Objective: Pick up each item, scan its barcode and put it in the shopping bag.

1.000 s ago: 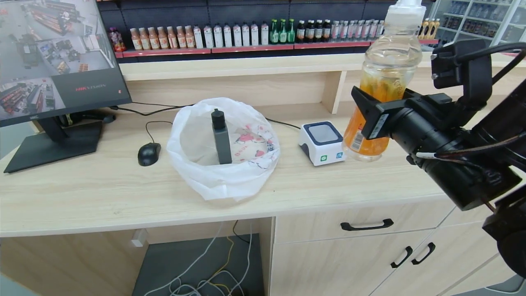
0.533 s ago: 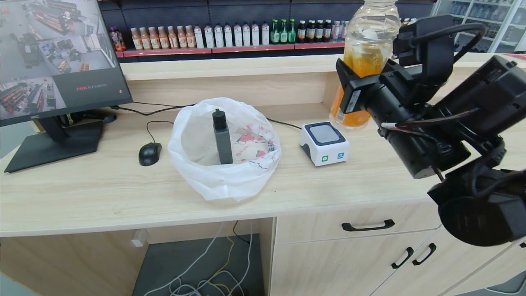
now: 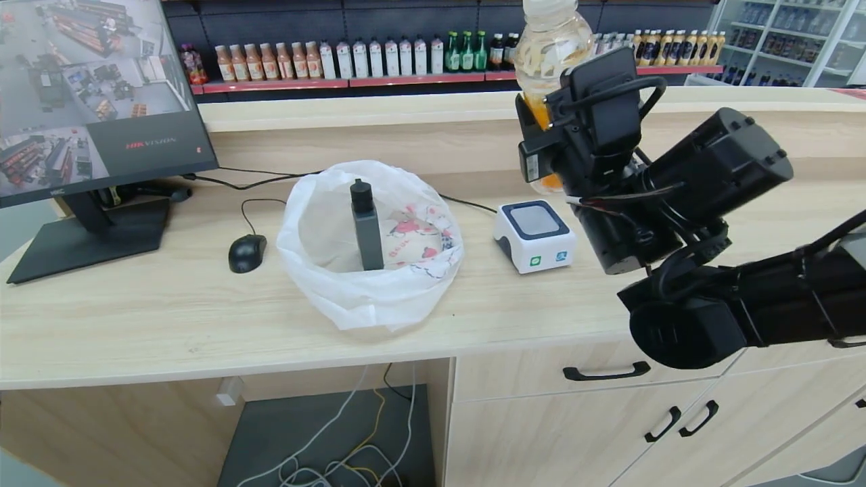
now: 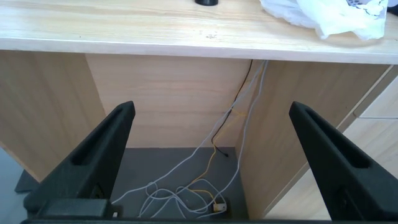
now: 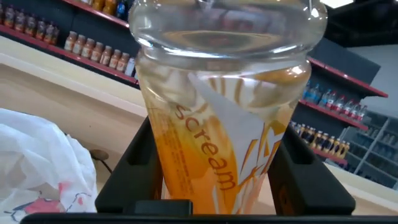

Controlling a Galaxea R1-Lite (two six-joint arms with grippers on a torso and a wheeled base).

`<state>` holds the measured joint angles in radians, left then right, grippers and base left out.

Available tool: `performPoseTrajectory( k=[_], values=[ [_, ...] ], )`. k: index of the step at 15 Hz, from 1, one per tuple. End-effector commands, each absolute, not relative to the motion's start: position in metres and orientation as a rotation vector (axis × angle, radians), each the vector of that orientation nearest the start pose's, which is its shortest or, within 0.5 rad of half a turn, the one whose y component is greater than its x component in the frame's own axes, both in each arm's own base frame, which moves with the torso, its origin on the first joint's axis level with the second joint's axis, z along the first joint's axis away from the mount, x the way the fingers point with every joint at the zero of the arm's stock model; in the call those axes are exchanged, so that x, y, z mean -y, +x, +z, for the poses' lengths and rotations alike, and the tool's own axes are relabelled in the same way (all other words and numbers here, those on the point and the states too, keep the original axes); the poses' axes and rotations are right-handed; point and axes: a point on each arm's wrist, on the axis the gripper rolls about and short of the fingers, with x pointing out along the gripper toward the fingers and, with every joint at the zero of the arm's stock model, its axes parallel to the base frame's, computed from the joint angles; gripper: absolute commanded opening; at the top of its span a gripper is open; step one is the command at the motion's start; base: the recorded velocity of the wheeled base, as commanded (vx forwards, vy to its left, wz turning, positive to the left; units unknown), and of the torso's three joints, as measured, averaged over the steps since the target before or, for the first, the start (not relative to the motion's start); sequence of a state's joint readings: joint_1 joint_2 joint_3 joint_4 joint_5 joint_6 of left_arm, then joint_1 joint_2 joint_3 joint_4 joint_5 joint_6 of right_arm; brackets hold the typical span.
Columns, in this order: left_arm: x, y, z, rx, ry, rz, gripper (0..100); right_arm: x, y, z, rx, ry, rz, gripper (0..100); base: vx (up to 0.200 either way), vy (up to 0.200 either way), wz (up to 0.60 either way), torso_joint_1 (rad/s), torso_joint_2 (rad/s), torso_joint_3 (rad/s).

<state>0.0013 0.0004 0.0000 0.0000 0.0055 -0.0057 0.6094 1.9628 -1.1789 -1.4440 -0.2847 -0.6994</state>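
Drink bottle (image 3: pixel 549 47): clear, orange liquid, upright, clamped in right pincer (image 3: pixel 544 135), aloft near scanner (image 3: pixel 534 237) | shopping bag (image 3: pixel 369 297): white, mouth open, on worktop (image 3: pixel 169 318) beside scanner | grey bottle (image 3: pixel 366 226): upright inside bag.

From here the bench (image 3: pixel 169 311) looks like pale wood-grain laminate, smooth with a dull sheen. The shopping bag (image 3: pixel 304 270) is thin white plastic film, crinkled and faintly see-through. The bottle (image 3: pixel 551 40) is clear, glossy plastic with a printed film label; the right tool (image 3: pixel 544 138) around it is matt black plastic. The scanner (image 3: pixel 534 260) is smooth white plastic, its window glossy.
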Motion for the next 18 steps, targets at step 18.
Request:
performPoseTrajectory(
  k=[18],
  values=[
    [0.0, -0.023, 0.075, 0.0, -0.006, 0.008, 100, -0.157, 0.389, 0.186, 0.739, -0.781, 0.238, 0, 0.0, 0.0, 0.0, 0.0, 0.0, 0.0]
  ],
)
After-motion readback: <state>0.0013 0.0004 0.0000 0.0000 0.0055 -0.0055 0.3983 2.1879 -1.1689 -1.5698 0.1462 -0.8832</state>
